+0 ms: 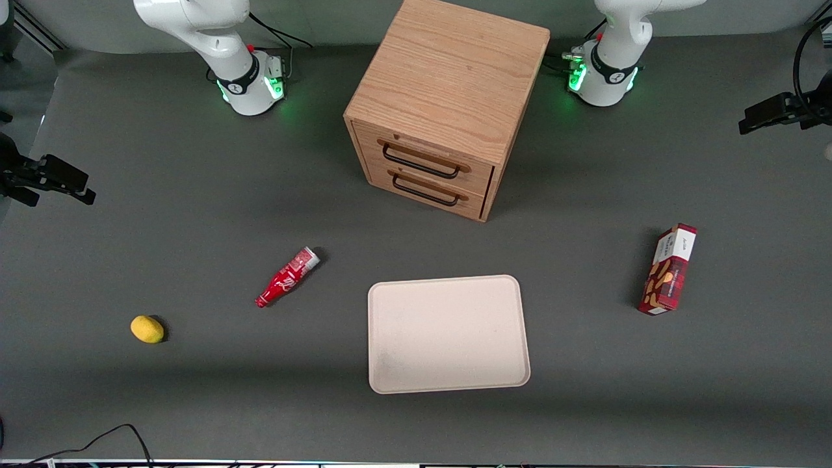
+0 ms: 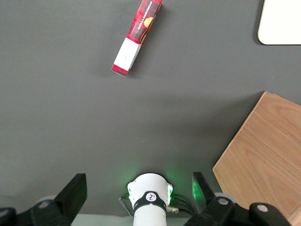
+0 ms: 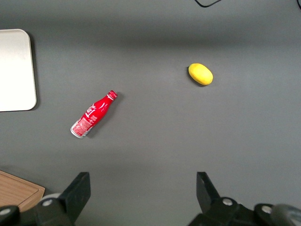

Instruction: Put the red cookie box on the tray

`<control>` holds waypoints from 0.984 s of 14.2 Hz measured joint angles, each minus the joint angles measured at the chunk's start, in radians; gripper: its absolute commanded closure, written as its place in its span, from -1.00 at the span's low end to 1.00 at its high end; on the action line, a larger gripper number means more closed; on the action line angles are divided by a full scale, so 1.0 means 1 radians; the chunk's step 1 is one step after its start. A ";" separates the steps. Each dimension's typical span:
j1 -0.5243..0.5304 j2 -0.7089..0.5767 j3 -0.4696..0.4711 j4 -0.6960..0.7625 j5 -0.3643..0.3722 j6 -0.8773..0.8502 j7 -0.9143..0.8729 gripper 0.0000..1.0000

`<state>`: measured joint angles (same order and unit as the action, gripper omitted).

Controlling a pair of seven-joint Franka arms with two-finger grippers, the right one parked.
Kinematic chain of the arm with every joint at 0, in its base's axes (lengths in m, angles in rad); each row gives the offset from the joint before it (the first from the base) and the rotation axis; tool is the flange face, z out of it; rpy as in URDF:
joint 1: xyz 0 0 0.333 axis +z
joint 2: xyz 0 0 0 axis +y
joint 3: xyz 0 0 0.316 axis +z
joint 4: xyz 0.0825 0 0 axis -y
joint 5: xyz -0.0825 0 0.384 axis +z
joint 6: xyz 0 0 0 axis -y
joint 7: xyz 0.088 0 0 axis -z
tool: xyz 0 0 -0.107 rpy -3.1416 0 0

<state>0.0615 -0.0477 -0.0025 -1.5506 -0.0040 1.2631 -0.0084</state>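
The red cookie box (image 1: 669, 270), dark-red plaid with a white end panel and cookie pictures, lies on the grey table toward the working arm's end. It is well apart from the beige tray (image 1: 448, 335), which lies flat near the front camera with nothing on it. In the left wrist view my gripper (image 2: 138, 181) hangs high over its own arm's base, open, with nothing between its black fingers (image 2: 75, 190). The box (image 2: 136, 37) and a corner of the tray (image 2: 281, 21) show far off from it on the table.
A wooden two-drawer cabinet (image 1: 448, 97) stands between the arm bases, farther from the front camera than the tray. A small red bottle (image 1: 286, 277) and a yellow lemon (image 1: 147, 329) lie toward the parked arm's end.
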 measured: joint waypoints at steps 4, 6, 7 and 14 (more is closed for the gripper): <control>-0.006 0.004 -0.005 0.000 0.002 0.044 0.000 -1.00; -0.007 0.005 -0.004 0.002 0.002 0.049 -0.001 -1.00; -0.007 0.005 -0.003 0.003 0.002 0.057 -0.001 -1.00; -0.005 0.015 0.066 0.014 0.042 0.165 0.141 -1.00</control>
<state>0.0569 -0.0323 0.0637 -1.5370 0.0375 1.4279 0.1327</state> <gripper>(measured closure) 0.000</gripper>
